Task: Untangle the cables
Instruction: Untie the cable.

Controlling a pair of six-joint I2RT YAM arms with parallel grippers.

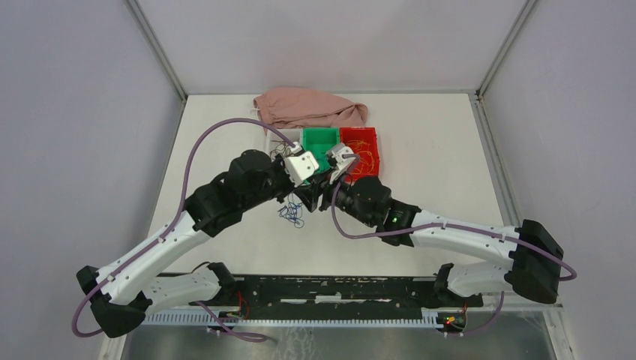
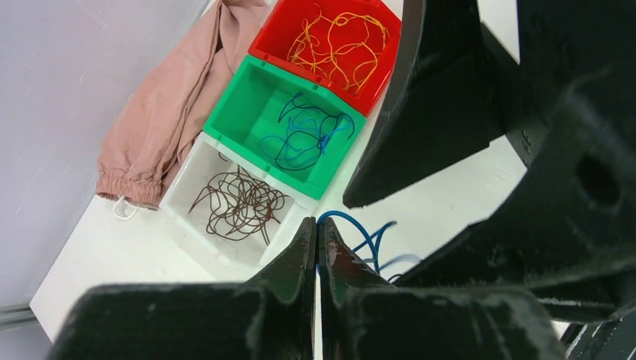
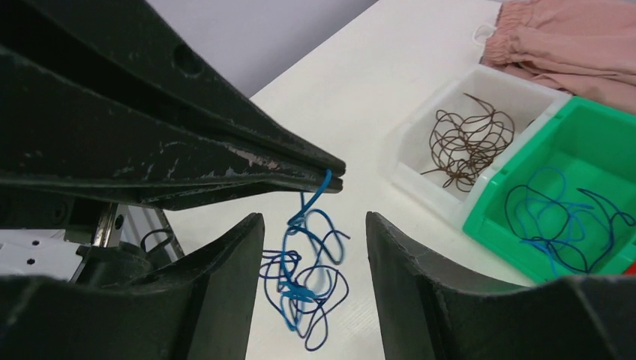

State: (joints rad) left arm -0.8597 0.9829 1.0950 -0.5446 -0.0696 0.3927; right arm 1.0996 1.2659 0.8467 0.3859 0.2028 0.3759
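White table (image 1: 442, 161): bins (image 1: 358, 144), cloth (image 1: 307, 107), blue cables (image 1: 291, 214)

Blue cables (image 3: 304, 277) hanging from the left gripper; brown cables (image 2: 240, 206) in a white bin (image 2: 180, 187), blue in a green bin (image 2: 247, 105), orange in a red bin (image 2: 274, 37); pink cloth (image 2: 172, 97).

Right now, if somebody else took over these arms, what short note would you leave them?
Left fingers: shut on a strand of the blue tangle, which hangs in the air.
Right fingers: open, pointed at that tangle, holding nothing.
Done: brown cables in the white bin, blue cables in the green bin, yellow cables in the red bin.
To do: pull the tangle apart; its strands likely go in the green bin.
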